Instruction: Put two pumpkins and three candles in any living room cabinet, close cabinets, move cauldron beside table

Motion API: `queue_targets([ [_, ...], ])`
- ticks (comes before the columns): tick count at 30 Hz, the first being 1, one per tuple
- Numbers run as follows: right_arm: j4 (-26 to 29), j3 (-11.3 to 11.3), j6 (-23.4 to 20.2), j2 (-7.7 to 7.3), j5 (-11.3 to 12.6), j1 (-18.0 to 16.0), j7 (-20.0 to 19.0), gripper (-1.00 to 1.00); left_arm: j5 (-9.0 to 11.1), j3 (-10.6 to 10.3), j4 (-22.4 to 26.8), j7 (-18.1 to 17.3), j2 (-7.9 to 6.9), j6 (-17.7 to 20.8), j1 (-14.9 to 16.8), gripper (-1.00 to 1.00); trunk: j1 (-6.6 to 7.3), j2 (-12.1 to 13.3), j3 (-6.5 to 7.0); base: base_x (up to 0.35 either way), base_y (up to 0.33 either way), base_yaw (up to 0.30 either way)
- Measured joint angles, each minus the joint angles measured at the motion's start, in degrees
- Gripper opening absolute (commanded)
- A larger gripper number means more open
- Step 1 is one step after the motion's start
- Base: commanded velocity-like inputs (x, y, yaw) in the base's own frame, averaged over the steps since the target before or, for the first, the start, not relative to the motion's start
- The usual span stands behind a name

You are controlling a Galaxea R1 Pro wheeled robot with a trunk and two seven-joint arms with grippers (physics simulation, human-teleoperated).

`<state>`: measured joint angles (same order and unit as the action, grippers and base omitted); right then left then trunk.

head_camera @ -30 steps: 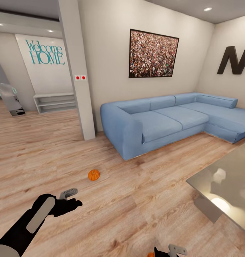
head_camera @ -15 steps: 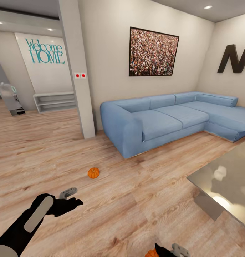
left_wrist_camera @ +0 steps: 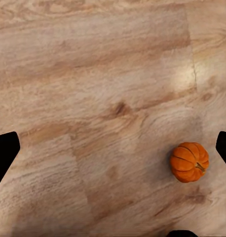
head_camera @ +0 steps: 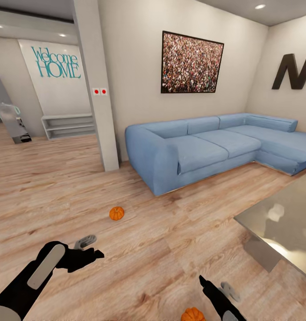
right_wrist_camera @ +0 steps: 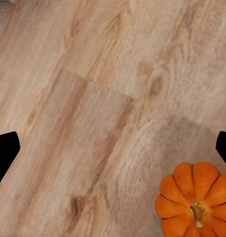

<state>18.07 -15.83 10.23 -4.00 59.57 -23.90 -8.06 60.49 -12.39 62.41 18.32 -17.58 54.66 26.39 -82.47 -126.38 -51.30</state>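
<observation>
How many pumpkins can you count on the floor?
2: one pumpkin lies ahead of the left gripper; the other pumpkin sits beside the right gripper.

Blue corner sofa [head_camera: 206, 145] on wood floor [head_camera: 59, 187], crowd pic [head_camera: 191, 63] on wall.

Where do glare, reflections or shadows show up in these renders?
Head view: the glass table mirrors pale ceiling-light blobs. Left wrist view: a bright sheen patch on the floor; the pumpkin casts a faint shadow. Right wrist view: a soft dark shadow spreads beside the pumpkin there.
</observation>
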Motion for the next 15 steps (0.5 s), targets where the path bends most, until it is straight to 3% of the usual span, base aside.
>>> queue_targets([
  [2,0.01,0.40,0.02,0.00,-0.01,-0.24,0.01,1.00,0.06,0.46,0.02,0.00,-0.24,0.64,0.02,1.00,-0.44,-0.80,-0.36,0.000,0.000,0.000],
  [5,0.01,0.60,-0.03,0.00,-0.14,-0.36,0.01,1.00,0.26,1.91,0.11,-0.05,-2.24,1.02,0.03,1.00,-1.10,-2.01,-0.90,0.000,0.000,0.000],
  [9,-0.01,0.66,-0.11,-0.07,-0.20,-0.39,0.01,1.00,2.71,3.49,0.19,-0.69,-4.18,1.17,0.03,1.00,-1.98,-3.61,-1.62,0.000,0.000,0.000],
  [15,-0.32,0.94,-0.13,-0.71,0.12,-0.40,0.06,1.00,5.65,4.02,0.28,-1.57,-6.27,2.23,0.02,1.00,-3.30,-6.02,-2.69,0.000,0.000,0.000],
])
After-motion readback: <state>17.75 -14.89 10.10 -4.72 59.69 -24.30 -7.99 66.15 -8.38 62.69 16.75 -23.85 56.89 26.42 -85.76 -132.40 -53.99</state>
